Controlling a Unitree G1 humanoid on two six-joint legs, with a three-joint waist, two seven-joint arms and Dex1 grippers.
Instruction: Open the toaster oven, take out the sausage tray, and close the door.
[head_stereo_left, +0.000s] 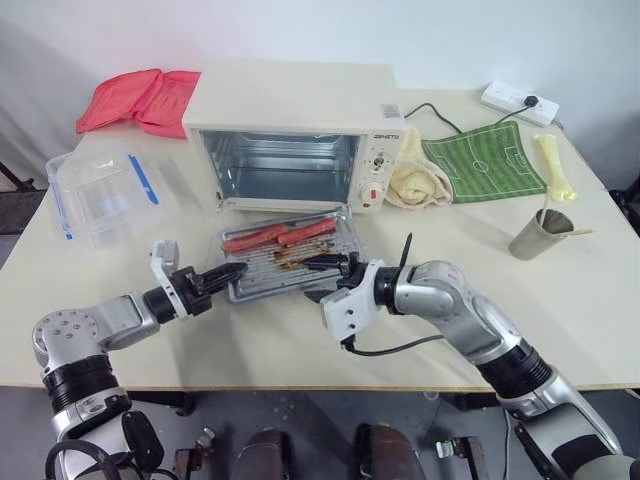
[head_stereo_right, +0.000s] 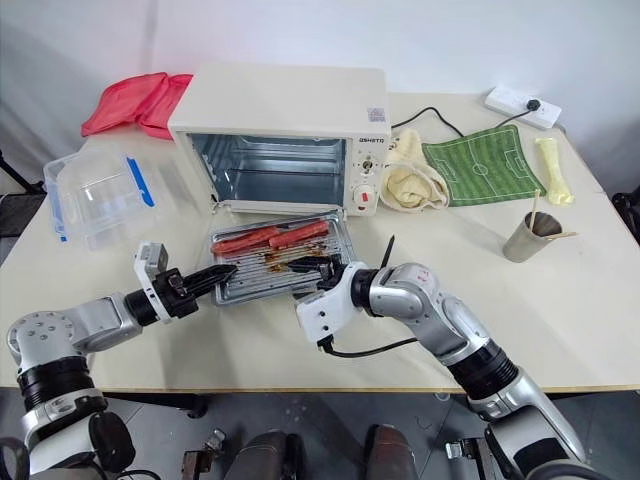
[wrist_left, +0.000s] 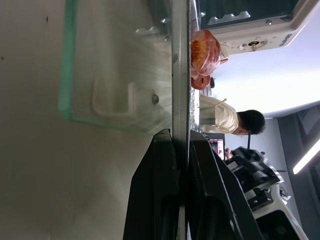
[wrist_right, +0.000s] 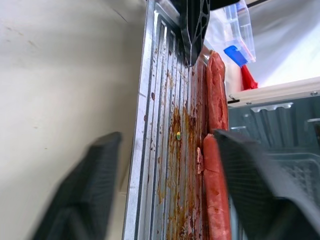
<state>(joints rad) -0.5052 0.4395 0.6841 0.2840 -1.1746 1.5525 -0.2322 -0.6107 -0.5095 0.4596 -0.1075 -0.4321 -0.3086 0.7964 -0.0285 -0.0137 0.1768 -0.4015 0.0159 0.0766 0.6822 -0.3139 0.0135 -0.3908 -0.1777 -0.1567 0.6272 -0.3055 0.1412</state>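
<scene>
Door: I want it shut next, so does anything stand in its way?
Yes: the tray sits over the open door, right before the oven, the left gripper shut on its rim.

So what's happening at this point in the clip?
The toaster oven stands open, its door folded down flat on the table. The sausage tray is already out, resting over that door. The left gripper is shut on the tray's left edge, while the right gripper is open at its right end. The door is not yet closed.
</scene>
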